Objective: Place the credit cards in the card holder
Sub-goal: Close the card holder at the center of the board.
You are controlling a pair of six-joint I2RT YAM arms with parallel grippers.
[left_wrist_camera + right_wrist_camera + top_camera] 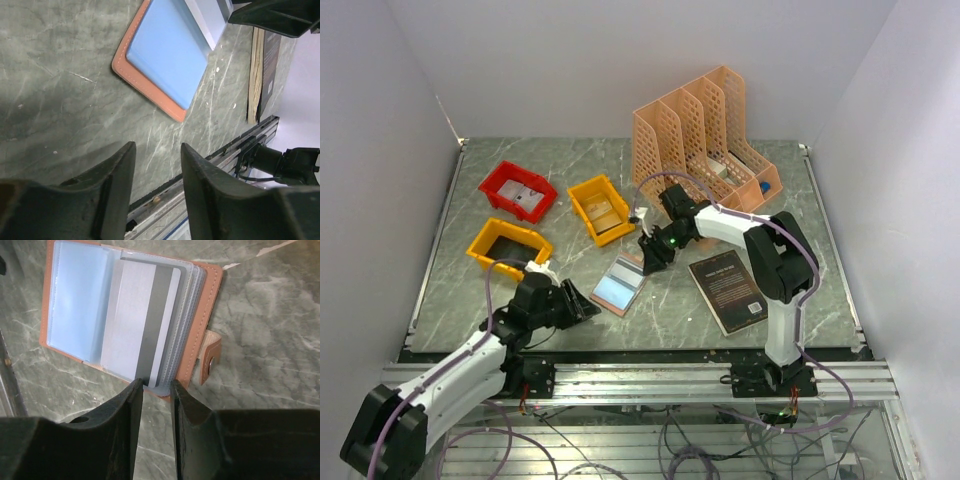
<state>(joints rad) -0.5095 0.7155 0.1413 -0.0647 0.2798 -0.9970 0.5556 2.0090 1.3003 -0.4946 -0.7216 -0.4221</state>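
Observation:
The card holder (618,286) lies open on the table, salmon-pink outside with pale blue sleeves (75,300) inside. A grey credit card (135,325) with a dark stripe rests on its right-hand sleeves, and its near edge reaches my right gripper (156,383). That gripper's jaws stand narrowly apart with bare table showing between them. It hovers at the holder's far right end (647,262). My left gripper (157,146) is open and empty, a short way off the holder's pink edge (150,95), at the holder's left (588,300).
A black book (727,290) lies to the right of the holder. A peach lattice organizer (705,135) stands at the back. A red bin (518,190) and a yellow bin (600,208) hold flat pale items. Another yellow bin (480,243) sits near left.

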